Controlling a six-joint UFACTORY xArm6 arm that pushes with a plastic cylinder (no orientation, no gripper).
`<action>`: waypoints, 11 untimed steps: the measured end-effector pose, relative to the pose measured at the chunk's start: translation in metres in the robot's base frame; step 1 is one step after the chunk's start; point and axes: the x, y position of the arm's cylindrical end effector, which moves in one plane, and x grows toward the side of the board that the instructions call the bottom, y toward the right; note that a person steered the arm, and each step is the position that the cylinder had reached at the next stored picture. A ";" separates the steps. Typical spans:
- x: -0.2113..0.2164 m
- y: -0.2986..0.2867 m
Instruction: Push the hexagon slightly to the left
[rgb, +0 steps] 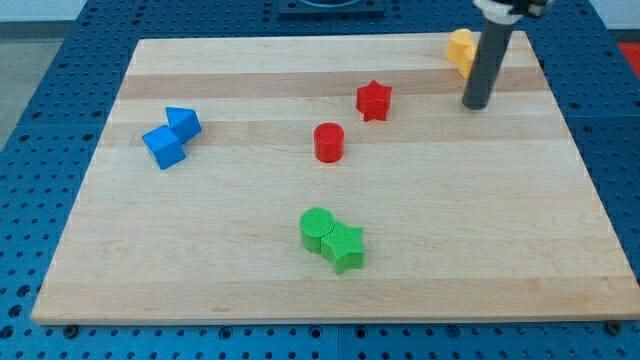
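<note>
The rod has no fingers; my tip (476, 104) rests just near-right of the yellow hexagon (460, 47), red star (374, 100) well left.

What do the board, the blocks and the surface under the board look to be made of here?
Board: light wood, matte, with visible grain and plank bands. Blocks, such as the red cylinder and green star: probably plastic, with uniform saturated colour and a dull sheen. Blue surface: a perforated panel with a regular hole grid; metal or plastic is unclear. My tip, just right of the yellow hexagon: a dark, matte rod.
</note>
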 end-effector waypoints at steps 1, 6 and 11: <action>-0.016 0.030; -0.102 0.063; -0.058 -0.009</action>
